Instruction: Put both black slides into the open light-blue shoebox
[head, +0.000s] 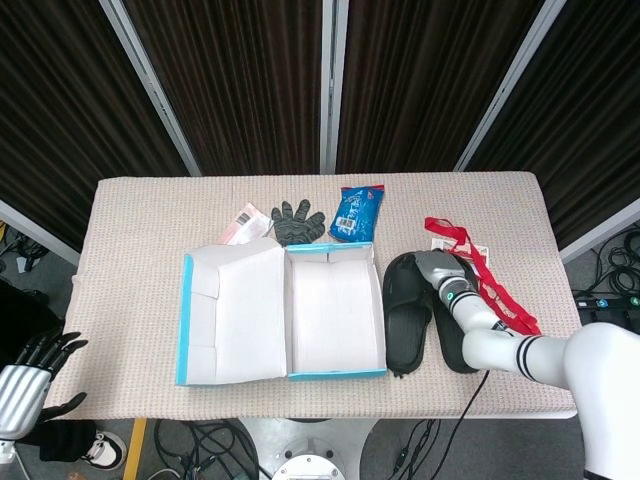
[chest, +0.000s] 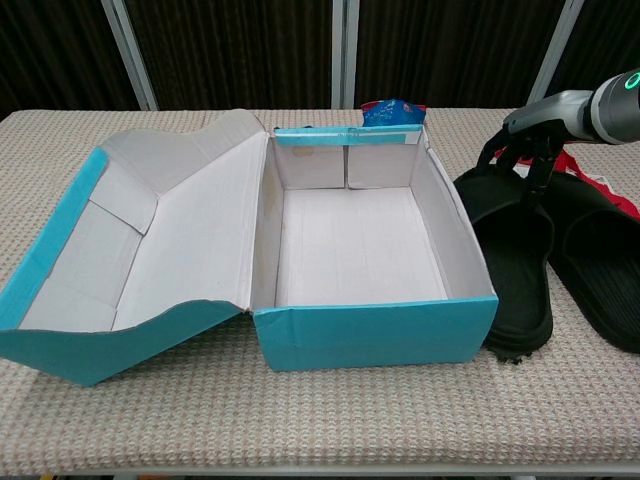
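The open light-blue shoebox (head: 335, 374) (chest: 370, 335) stands mid-table, its lid (head: 228, 315) folded out to the left and nothing inside. Two black slides lie just right of it. My right hand (head: 434, 268) (chest: 524, 148) reaches down onto the far end of the slide nearest the box (head: 404, 325) (chest: 512, 265), with its dark fingers curled around the strap. The second slide (head: 458, 338) (chest: 600, 270) lies flat beside it, further right. My left hand (head: 28, 378) is held just above the table's front-left corner, fingers apart and holding nothing.
Behind the box lie a black glove (head: 297, 222), a blue snack bag (head: 356, 212) (chest: 392, 109) and a pink-and-white packet (head: 241, 222). A red strap (head: 482, 276) (chest: 598, 186) sits right of the slides, close to my right forearm.
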